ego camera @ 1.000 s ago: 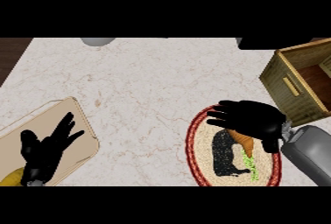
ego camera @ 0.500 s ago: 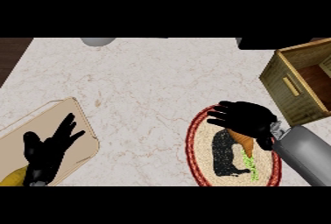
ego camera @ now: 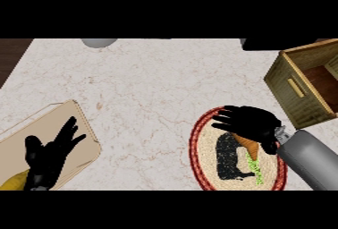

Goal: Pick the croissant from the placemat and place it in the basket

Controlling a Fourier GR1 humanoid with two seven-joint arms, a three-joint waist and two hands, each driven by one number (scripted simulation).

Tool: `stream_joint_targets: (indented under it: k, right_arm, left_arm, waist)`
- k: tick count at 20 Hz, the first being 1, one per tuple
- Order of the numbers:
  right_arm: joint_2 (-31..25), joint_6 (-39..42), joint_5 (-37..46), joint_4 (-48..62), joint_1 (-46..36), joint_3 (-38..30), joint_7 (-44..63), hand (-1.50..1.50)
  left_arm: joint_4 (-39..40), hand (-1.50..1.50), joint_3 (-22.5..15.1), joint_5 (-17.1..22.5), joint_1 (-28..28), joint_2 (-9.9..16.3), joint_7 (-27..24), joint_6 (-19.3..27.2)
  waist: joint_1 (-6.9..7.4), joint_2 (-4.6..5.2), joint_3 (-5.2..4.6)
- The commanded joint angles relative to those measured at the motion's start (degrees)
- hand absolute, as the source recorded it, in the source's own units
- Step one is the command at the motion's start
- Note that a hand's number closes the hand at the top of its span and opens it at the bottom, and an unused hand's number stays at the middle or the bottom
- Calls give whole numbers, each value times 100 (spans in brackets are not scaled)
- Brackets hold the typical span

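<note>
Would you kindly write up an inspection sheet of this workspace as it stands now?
Surface: pale marbled counter.
Job's things: round red-rimmed placemat at right; an orange item on it under the right hand, not clearly a croissant; wooden basket at upper right, with nothing seen in it.
Clutter: board at left, yellow item on it; grey object at top edge.
Hands: left hand open, resting over the board; right hand open over the orange item.
Cables: nothing seen.
Surroundings: dark strip at the left edge.

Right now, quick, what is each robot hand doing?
Left hand: open, fingers straight, resting over the cutting board.
Right hand: over the placemat, fingers extended; what it holds cannot be told.
</note>
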Motion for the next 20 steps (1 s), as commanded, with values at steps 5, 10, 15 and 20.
stream_joint_targets:
  k: [5,10,15,20]
  right_arm:
    - [134,-1127,594,550,159,172,-526,150]
    - [397,-1214,815,727,-26,120,-550,150]
    - [326,-870,516,189,496,-398,189,150]
    - [286,-627,-397,-391,1599,-1453,1300,150]
  left_arm:
    - [318,0,-115,-85,271,-132,333,-4]
    - [67,0,-66,-22,198,14,727,-142]
    - [530,0,153,37,370,5,170,-287]
    - [312,0,288,38,824,-100,166,-4]
  waist:
    - [44,83,-95]
    - [48,70,-96]
    - [-186,20,-111]
    - [-764,-107,-125]
